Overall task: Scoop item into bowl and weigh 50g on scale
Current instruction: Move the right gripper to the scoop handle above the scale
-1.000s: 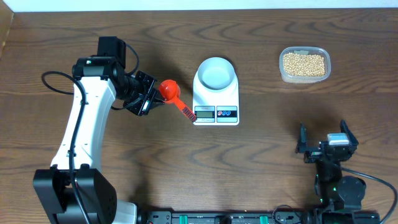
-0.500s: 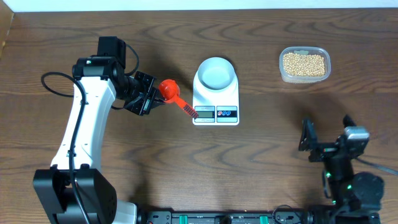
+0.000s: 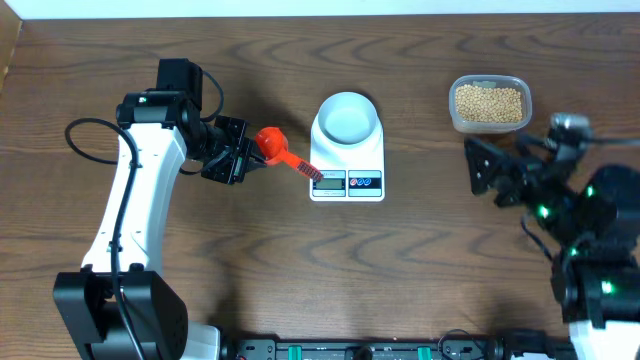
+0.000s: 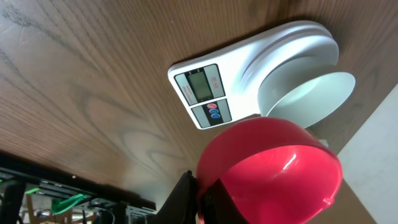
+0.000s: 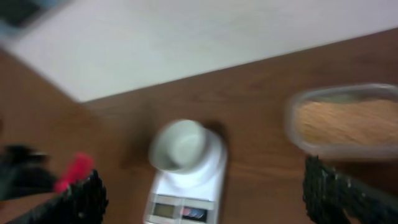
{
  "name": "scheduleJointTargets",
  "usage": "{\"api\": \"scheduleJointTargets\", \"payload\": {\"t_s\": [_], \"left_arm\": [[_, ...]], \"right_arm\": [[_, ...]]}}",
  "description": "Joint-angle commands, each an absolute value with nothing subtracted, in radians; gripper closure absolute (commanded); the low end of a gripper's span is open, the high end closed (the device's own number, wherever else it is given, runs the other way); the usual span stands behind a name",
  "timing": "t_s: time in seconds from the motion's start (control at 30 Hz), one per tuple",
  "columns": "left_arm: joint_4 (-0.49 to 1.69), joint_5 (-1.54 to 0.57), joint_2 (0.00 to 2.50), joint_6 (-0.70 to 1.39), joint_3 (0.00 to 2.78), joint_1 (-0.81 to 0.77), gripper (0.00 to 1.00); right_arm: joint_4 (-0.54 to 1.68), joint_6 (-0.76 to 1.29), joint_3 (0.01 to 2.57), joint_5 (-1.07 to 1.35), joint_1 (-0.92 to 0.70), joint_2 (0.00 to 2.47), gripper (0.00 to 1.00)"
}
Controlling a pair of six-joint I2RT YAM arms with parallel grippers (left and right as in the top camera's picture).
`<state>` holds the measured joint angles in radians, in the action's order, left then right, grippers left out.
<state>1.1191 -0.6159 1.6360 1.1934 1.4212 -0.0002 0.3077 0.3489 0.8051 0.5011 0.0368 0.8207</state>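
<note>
Left pincer (image 3: 243, 160) is clamped on the red scoop (image 3: 272, 145) at its cup end, just left of the scale (image 3: 347, 181). From overhead the handle tip overlaps the scale's front-left corner; touching or above, can't tell. Bowl (image 3: 347, 117) sits on the scale's platform, at the back. Beans (image 3: 489, 102) are in the clear tub (image 3: 490, 129), far right of the bench (image 3: 400, 260) and well apart from the scale, with open wood between them. Right pincer (image 3: 480, 168) has its jaws wide apart with nothing between, just in front of the tub. The front half of the bench is bare wood between the arms.

Left wrist only: scoop (image 4: 273, 168) cup fills the lower right. The scale (image 4: 211, 93) shows its display and red/blue buttons, digits unreadable. Bowl (image 4: 308, 99) inside is plain white.

Right wrist: blurred. Fingertips (image 5: 84, 199) sit at the lower corners, with bowl (image 5: 180, 146), scale (image 5: 186, 186) and tub (image 5: 345, 93) beyond. It shows a white wall (image 5: 186, 37) behind the far edge; overhead shows only a strip of it.

Surface: dark wood grain.
</note>
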Motion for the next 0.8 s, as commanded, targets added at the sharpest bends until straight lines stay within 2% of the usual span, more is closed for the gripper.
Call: {"api": "scheduleJointTargets", "payload": {"t_s": [0.0,0.1,0.23,0.33,0.77], "left_arm": [[1.121,-0.622,1.62,1.245,1.419,0.004,0.93],[1.112,-0.622,1.62,1.27,1.419,-0.003,0.93],[1.067,-0.621,1.62,1.319,1.419,-0.04,0.93],[1.038,-0.621,1.62,1.343,1.419,-0.069,0.93],[0.911,-0.617,1.62,1.511,1.419,-0.21,0.93]], "right_arm": [[0.222,0.538,0.829,0.731,0.031,0.89,0.01],[0.158,0.684,0.829,0.791,0.028,0.941,0.01],[0.097,0.684,0.829,0.812,-0.046,1.044,0.1],[0.096,0.685,0.828,0.78,-0.098,1.088,0.13],[-0.045,0.748,0.828,0.699,-0.309,1.218,0.12]]}}
